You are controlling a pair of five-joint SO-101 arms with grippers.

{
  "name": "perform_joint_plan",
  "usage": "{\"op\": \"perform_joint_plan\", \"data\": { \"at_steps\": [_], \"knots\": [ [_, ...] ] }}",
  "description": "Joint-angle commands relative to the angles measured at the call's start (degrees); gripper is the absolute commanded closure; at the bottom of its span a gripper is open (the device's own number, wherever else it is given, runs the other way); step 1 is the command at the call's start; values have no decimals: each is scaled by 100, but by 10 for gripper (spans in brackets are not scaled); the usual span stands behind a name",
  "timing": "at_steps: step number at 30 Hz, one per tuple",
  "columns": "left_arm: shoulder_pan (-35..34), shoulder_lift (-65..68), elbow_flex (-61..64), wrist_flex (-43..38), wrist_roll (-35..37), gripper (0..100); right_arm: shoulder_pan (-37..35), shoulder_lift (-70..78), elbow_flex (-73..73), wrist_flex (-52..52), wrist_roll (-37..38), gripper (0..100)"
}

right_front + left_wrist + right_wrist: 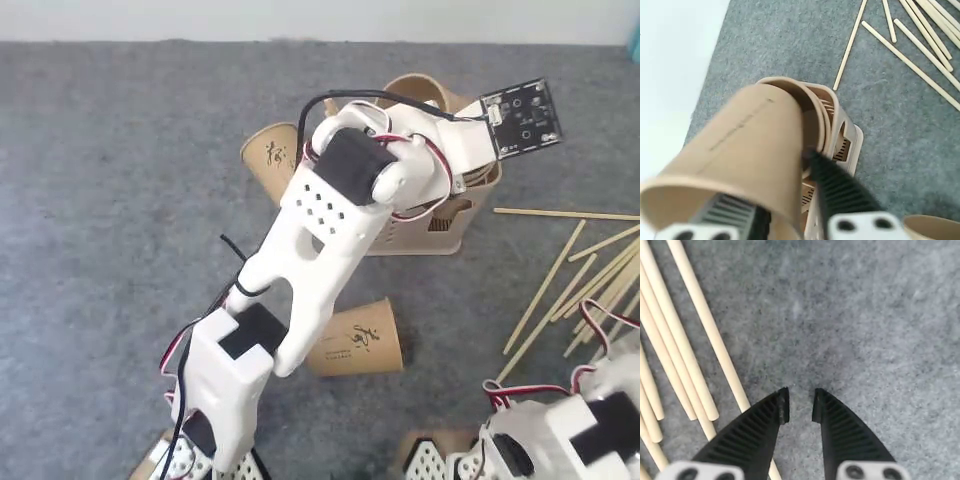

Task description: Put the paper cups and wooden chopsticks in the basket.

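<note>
The left gripper (790, 192) holds one cup (740, 150) over the half-hidden basket (846, 142). Two other cups (268, 155) (355, 342) lie beside it. The right gripper (800, 405) is open a crack.

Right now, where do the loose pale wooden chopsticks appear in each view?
High view: pale wooden chopsticks scattered at the right edge, right of the beige slatted basket.
Left wrist view: they lie beyond the basket.
Right wrist view: they lie beside the right gripper, fingers open.
Shared landmark: the grey felt mat.
</note>
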Motion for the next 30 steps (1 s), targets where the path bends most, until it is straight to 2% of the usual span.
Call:
{"op": "perform_joint_plan", "data": {
  "at_steps": [1, 7, 10, 19, 22, 30],
  "knots": [
    [-44, -176, -48, 185, 105, 783, 145, 4, -167, -84, 53, 883],
    [-62, -703, -31, 185, -185, 872, 154, 4, -167, -84, 53, 883],
    [-70, -976, -31, 185, -193, 875, 154, 4, -167, -84, 53, 883],
    [-695, -2523, 136, 193, 1152, 814, 31, -66, -519, 163, 9, 883],
    [-941, -3244, 866, 193, 1319, 814, -145, -66, -993, 716, -44, 883],
    [-1363, -5925, 3978, 158, 1785, 815, -699, -4, -2646, 2167, -668, 881]
  ]
}}
